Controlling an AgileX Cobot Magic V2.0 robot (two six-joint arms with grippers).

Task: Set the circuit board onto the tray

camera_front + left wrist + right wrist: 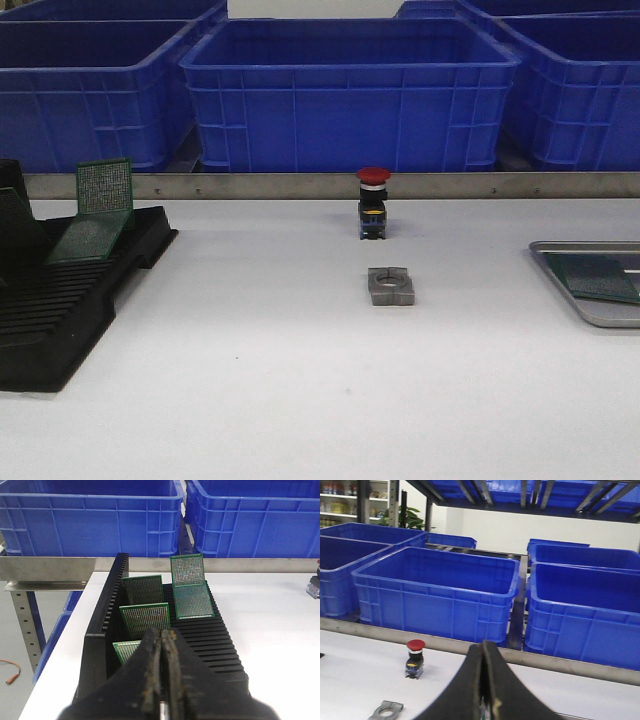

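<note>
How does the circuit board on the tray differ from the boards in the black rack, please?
The circuit board on the tray lies flat, alone, at the table's right edge; the boards in the black rack stand or lean in slots, several together, on the left. All are green perforated boards.
</note>
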